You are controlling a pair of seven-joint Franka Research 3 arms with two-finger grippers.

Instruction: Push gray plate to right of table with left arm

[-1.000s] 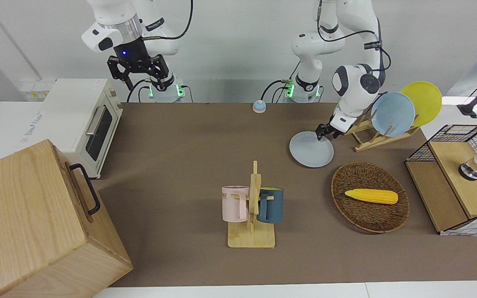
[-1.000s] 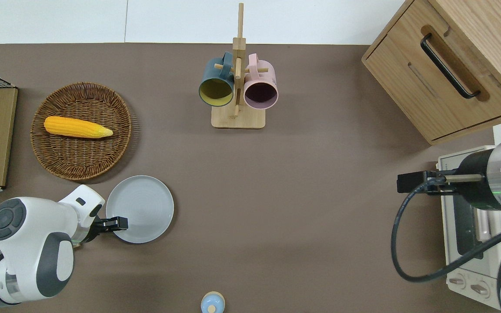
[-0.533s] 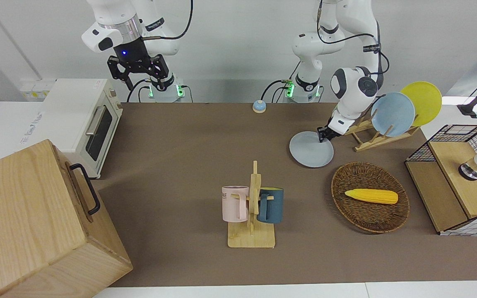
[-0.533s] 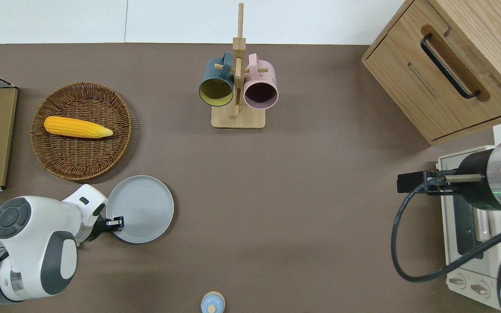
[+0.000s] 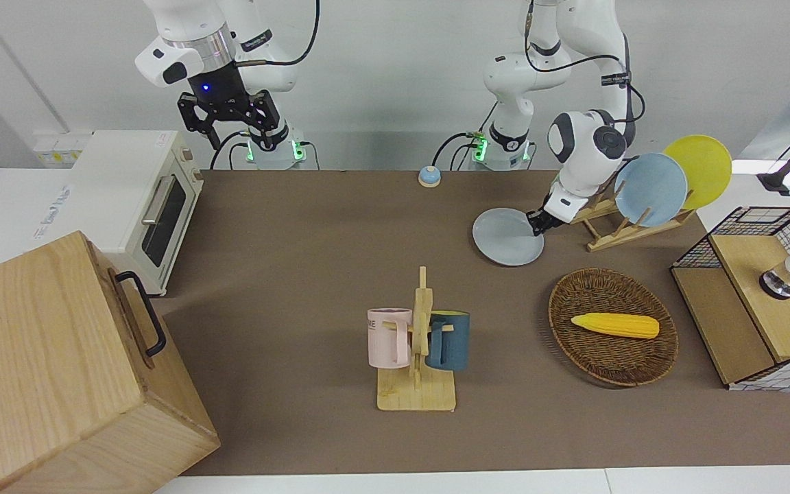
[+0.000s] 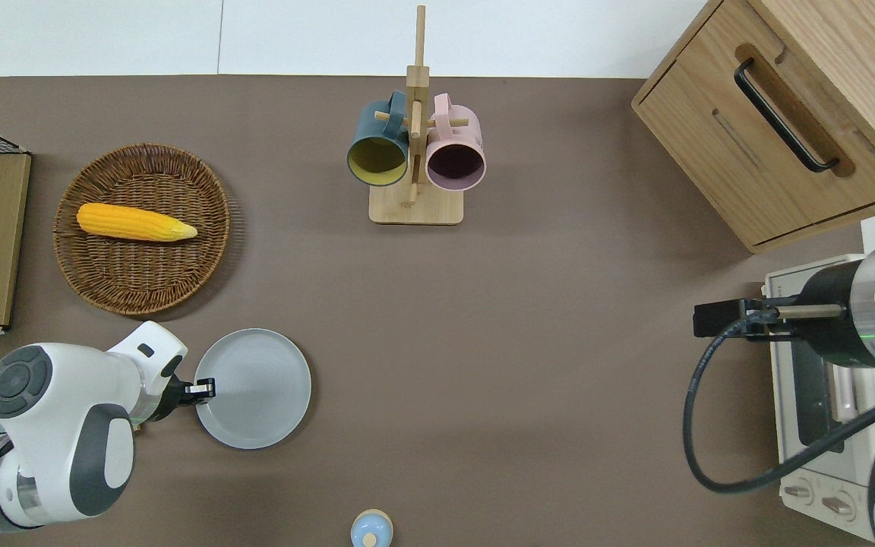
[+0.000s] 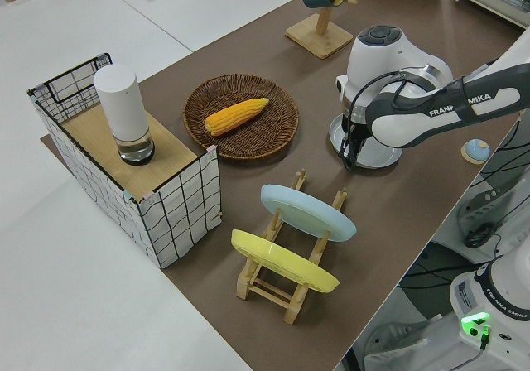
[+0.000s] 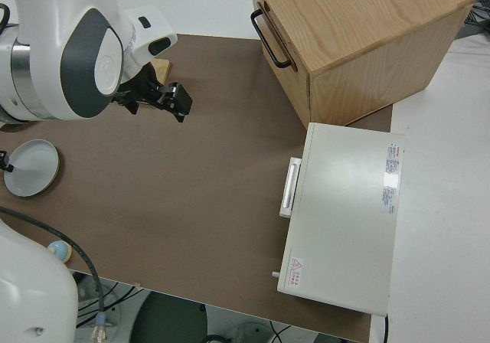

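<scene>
My left pincer [image 6: 206,388] sits low at the rim of the gray plate [image 6: 254,388], at the plate's edge toward the left arm's end of the table [image 6: 529,365]; its fingers are nearly closed. The plate lies flat on the matte brown top, near the edge closest to me, nearer to me than the wicker basket [image 6: 141,228].

The overhead view shows the pincer tip against the rim. The left side view hides that contact under my white wrist but shows the wooden rack [image 7: 290,284] holding the sky-blue plate [image 7: 308,212] and yellow plate [image 7: 284,261].

The plate is round, shallow and glossy. The basket is coarse woven, holding a corn cob [image 6: 136,222].

Bare brown surface stretches from the plate toward the right arm's end, up to the white toaster oven [image 5: 136,206]. My right arm is parked.
</scene>
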